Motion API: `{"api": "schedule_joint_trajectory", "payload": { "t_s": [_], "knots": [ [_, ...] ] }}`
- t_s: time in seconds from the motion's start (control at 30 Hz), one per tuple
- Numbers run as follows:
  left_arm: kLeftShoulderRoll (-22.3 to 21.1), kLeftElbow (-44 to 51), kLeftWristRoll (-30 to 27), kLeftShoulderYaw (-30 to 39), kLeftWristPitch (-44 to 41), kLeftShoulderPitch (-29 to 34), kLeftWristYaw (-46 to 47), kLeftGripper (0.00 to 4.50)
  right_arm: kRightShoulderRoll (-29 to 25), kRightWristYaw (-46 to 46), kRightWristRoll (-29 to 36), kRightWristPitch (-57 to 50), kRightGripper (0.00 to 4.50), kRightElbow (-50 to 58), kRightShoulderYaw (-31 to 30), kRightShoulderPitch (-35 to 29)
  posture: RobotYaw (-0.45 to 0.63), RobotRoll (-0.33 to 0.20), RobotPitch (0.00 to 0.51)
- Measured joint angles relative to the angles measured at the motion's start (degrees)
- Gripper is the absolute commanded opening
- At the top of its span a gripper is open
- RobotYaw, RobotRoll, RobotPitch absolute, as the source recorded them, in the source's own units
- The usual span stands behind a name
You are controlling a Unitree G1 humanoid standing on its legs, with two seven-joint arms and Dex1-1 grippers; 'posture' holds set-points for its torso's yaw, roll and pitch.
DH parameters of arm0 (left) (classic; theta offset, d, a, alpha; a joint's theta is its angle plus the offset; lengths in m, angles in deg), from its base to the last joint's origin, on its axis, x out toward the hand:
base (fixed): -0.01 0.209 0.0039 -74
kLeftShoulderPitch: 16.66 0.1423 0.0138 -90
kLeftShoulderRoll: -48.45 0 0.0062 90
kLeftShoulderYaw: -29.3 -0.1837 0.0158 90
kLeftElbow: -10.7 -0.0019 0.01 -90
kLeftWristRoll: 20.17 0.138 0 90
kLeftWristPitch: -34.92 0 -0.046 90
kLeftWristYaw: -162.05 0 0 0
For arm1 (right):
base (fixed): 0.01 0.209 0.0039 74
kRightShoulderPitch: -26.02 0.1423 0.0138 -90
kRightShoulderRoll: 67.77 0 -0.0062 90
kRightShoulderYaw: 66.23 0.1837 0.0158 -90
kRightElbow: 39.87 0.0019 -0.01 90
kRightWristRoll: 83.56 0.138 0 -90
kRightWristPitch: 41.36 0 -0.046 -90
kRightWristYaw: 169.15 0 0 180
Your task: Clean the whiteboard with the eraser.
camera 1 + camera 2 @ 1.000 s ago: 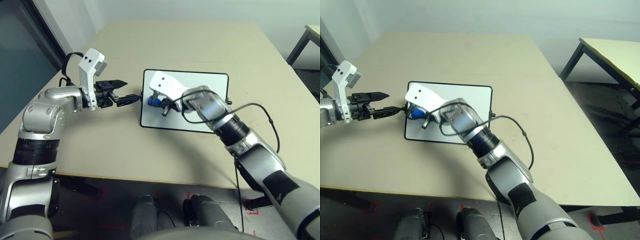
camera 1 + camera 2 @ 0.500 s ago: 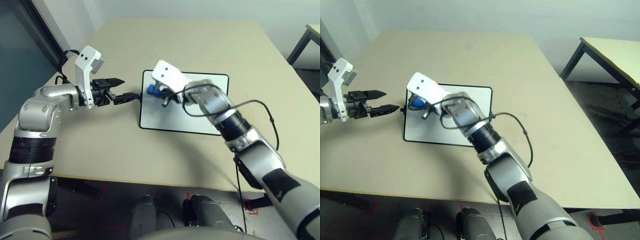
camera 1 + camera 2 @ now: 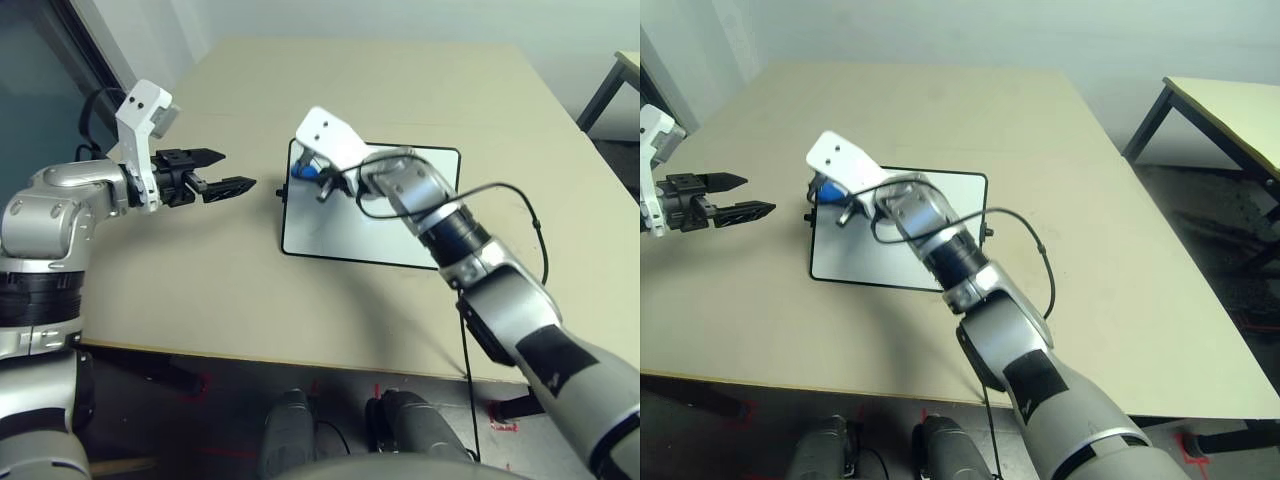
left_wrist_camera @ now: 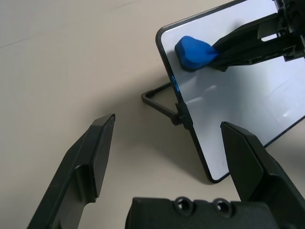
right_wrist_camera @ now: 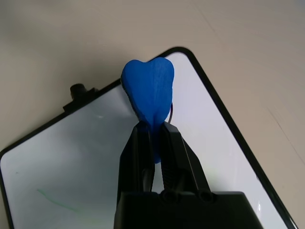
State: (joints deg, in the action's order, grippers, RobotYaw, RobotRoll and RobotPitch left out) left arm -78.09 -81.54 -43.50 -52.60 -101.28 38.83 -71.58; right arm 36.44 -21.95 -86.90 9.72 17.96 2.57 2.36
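Nothing readable anywhere in these shots, honestly. The whiteboard point(image 5: 95, 191) has no words or numbers on it, just a faint greenish pen stroke (more a smudge than a letter, can't make it into anything). The blue eraser point(image 5: 148, 90) carries no brand or label. The table point(image 3: 400, 90) is bare of stickers or signs.

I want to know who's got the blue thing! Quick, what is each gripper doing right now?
Left gripper: open, holding nothing, beside the whiteboard.
Right gripper: closed on the blue eraser, over the whiteboard's corner.
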Motion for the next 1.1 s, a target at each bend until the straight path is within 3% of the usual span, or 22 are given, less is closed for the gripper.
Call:
{"api": "schedule_joint_trajectory", "payload": {
  "t_s": [0.23,0.37,0.5,0.63,0.83,1.1],
  "knots": [
    [-0.01,0.32,-1.10,0.43,-0.25,0.47,0.71,4.50,-1.06,-3.51,-0.46,-5.44,0.15,12.67,-4.62,-9.41,0.01,0.000,0.048],
    [0.05,0.33,-1.22,0.43,-0.25,0.45,1.02,4.50,-1.74,-4.46,-0.67,-7.01,0.14,13.92,-5.84,-10.02,0.01,0.000,0.047],
    [0.27,0.32,-1.34,0.40,-0.27,0.30,1.39,4.50,-1.13,-3.96,-0.64,-4.25,0.13,7.84,-4.80,-5.59,0.01,0.000,0.044],
    [0.50,0.63,-1.53,0.37,-0.39,0.16,1.52,4.50,-1.18,0.39,-0.90,2.27,0.13,-3.37,0.53,2.77,0.01,0.000,0.044],
    [0.58,1.81,-2.11,0.40,-0.58,0.54,2.04,4.50,-0.10,1.36,-0.94,6.71,0.12,-9.01,3.27,5.30,0.01,0.000,0.047],
    [0.71,2.26,-2.27,0.55,-0.66,1.16,2.46,4.50,0.73,-3.30,-1.37,-2.36,0.12,8.36,-2.79,-6.98,0.01,0.000,0.049]
  ]
}}
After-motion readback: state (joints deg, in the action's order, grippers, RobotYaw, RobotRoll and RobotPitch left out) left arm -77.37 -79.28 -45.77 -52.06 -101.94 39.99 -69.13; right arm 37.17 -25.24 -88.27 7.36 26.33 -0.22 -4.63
